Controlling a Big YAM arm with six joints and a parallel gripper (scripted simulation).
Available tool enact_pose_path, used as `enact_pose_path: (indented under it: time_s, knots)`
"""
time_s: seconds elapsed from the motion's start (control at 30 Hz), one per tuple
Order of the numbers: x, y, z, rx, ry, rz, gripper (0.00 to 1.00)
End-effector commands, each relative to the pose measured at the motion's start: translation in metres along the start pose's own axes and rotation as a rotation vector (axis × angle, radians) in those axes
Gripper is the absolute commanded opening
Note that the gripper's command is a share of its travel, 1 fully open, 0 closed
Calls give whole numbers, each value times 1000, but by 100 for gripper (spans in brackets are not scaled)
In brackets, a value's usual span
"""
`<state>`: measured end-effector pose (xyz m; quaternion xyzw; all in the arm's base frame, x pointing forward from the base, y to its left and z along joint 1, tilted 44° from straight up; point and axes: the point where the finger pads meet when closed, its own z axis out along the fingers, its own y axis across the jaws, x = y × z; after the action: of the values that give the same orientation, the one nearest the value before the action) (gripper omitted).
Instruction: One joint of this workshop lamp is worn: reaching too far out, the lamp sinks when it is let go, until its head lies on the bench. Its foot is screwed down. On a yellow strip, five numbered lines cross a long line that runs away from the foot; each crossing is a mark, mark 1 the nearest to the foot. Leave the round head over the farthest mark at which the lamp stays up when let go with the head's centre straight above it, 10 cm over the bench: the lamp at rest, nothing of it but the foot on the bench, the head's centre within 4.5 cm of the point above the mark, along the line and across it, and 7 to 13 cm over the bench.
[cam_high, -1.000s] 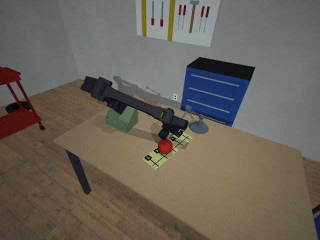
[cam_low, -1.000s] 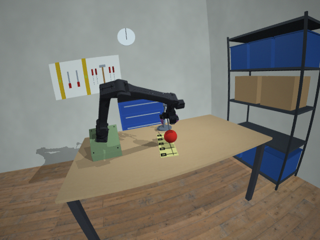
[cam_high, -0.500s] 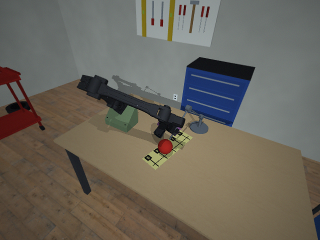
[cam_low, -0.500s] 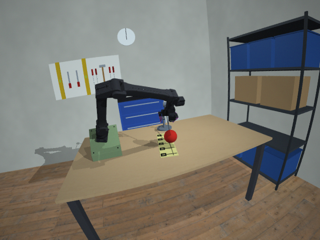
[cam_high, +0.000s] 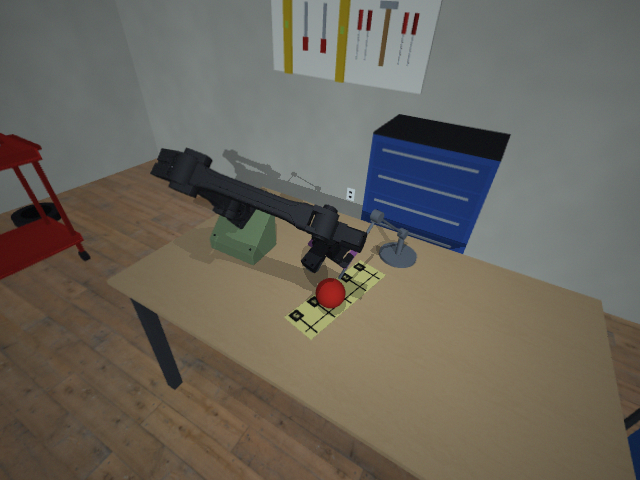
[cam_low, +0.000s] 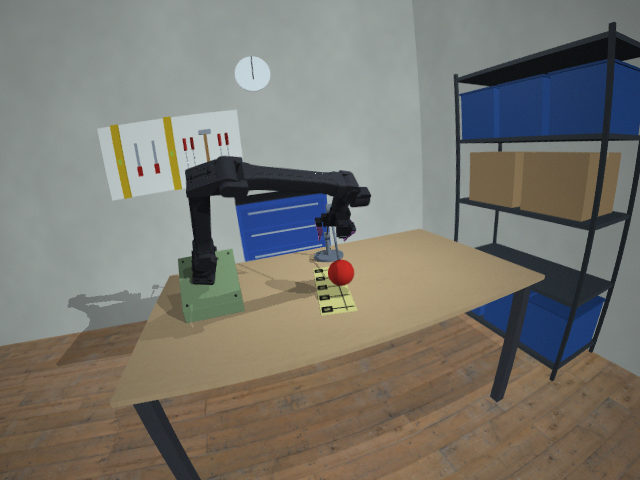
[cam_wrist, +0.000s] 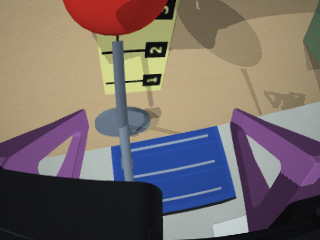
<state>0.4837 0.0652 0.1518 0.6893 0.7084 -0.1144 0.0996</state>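
The lamp's round red head (cam_high: 330, 292) (cam_low: 341, 272) (cam_wrist: 115, 12) hangs above the yellow strip (cam_high: 310, 334) (cam_low: 336, 303) (cam_wrist: 135, 67), clear of the bench. Which mark lies straight below it I cannot tell. The lamp's grey foot (cam_high: 390, 258) (cam_low: 325, 256) (cam_wrist: 107, 122) stands beyond the strip's mark 1 end. The thin grey upper rod (cam_wrist: 120, 85) runs down to the head. My gripper (cam_high: 332, 253) (cam_low: 334, 237) (cam_wrist: 159, 117) is wide open above the strip's near-foot end. In the wrist view the rod passes between its purple fingers, nearer the left one, with gaps on both sides.
My arm's green base block (cam_high: 242, 240) (cam_low: 211, 289) stands at the left of the bench (cam_high: 439, 351) (cam_low: 413, 279). The lamp's elbow joint (cam_high: 376, 215) stands high beside my wrist. A blue drawer cabinet (cam_high: 423, 180) (cam_wrist: 175, 155) and a wall are behind the bench.
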Motion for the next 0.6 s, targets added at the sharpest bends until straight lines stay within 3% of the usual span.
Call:
enact_pose_path:
  time_s: [0.0, 0.57]
  knots:
    - [10, 6, -37, -53, 12, -4, 100]
    - [22, 11, -65, -9, 2, 0, 100]
